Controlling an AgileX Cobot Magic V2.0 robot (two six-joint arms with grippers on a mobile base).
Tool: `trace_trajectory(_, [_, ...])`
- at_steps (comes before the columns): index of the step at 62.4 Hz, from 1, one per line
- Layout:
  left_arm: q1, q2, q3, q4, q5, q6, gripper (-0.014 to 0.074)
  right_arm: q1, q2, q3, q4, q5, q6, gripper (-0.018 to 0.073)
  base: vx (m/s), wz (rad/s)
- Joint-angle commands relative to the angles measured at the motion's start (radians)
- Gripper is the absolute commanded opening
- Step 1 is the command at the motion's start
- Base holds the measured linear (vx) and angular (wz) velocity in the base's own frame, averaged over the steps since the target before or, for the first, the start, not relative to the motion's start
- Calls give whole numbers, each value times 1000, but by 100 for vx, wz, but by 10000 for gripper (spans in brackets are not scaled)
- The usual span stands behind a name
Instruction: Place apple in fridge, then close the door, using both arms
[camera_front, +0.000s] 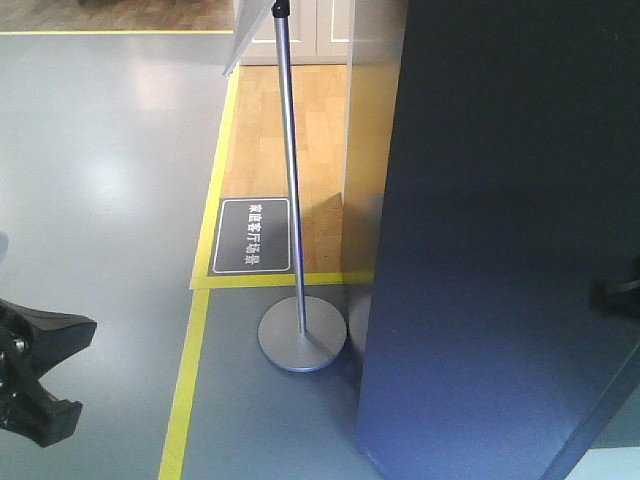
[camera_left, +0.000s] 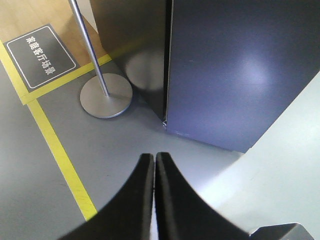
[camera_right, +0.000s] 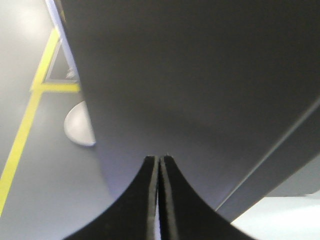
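Both black two-jawed end effectors, left (camera_left: 154, 162) and right (camera_right: 159, 162), are being held pressed together, empty, before the tall dark grey fridge door (camera_front: 500, 250). No apple is being shown; possibly inside. Pushing off-centre risks incomplete latching.

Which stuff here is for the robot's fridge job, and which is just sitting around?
For the job:
fridge, dark outside
left gripper, jaws shut, nothing in it
right gripper, jaws shut, close to the fridge

Just around:
metal pole stand
floor sign
yellow floor tape

No apple in view.
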Motion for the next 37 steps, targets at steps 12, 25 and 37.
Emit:
trace_trajectory(12, [1,-7,-28,-8,-55,-11,-6,-155,95,-120,35,-208,-34,-4,0,0])
trace_trajectory(25, [1,-7,-28,-8,-55,-11,-6,-238,169,-182,35,-271,-33,-4,0,0])
trace_trajectory(37, [1,-7,-28,-8,-55,-11,-6,-291,256,-269,36,-281,-34,-4,0,0])
